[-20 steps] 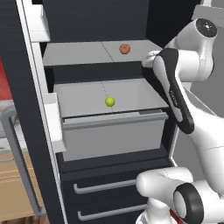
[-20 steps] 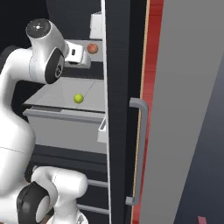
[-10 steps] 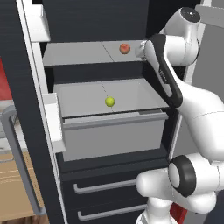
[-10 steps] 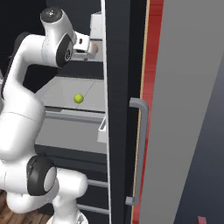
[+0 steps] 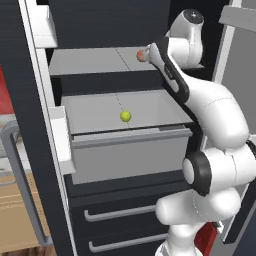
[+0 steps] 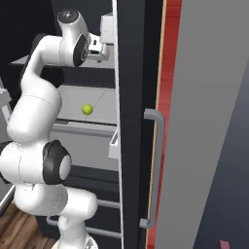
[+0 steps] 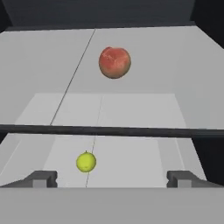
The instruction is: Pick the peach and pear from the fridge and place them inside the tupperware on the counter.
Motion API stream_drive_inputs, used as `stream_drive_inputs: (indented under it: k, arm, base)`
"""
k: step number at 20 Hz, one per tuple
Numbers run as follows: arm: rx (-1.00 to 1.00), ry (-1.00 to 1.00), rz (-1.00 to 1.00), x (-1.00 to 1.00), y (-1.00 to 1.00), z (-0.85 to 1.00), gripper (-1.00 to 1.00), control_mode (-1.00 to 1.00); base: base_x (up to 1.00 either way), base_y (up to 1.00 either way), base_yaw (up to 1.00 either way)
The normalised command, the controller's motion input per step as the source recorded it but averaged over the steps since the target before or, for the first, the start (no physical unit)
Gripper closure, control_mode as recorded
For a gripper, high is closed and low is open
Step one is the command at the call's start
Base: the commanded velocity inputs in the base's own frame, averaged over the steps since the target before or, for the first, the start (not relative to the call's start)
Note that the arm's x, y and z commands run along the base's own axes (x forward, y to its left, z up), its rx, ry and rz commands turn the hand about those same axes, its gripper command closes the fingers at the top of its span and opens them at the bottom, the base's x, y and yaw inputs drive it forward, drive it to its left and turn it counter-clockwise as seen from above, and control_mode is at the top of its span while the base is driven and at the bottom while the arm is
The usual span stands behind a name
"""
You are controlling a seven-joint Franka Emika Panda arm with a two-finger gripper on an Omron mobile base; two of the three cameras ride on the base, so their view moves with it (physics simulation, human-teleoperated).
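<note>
We list the peach (image 7: 114, 62) on the fridge (image 5: 90, 60) shelf, the pear (image 7: 86, 161) below, our gripper (image 7: 111, 179) spread wide to approach.

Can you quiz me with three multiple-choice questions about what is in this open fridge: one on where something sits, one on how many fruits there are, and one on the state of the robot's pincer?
1. Where does the small round red-orange peach lie?
A. On the grey upper shelf
B. In the grey drawer
C. On the floor

2. How many fruits show inside the tall black fridge?
A. One
B. Two
C. Four

3. How is the two-finger gripper?
A. Shut on the peach
B. Shut on the pear
C. Open, holding nothing

Answers:
1. A: in the left base view the peach rests on the shelf above the grey drawer.
2. B: only the peach and the small yellow-green pear show.
3. C: in the hand view the fingertips stand wide apart, with both fruits lying beyond them.
</note>
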Motion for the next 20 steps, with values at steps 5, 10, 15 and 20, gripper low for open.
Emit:
stream_drive_inputs:
  k: [5,10,15,20]
  arm:
    - [0.0,0.0,0.0,0.72,0.04,-0.14,-1.0,-1.0]
    - [0.0,0.0,0.0,0.65,0.0,-0.12,-1.0,-1.0]
    - [0.0,-0.01,0.0,0.68,0.0,-0.13,-1.0,-1.0]
    - [0.0,-0.06,0.0,0.72,0.0,-0.16,-1.0,-1.0]
  base:
    - [0.0,0.0,0.0]
    - [0.0,0.0,0.0]
    - [0.0,0.0,0.0]
    - [0.0,0.0,0.0]
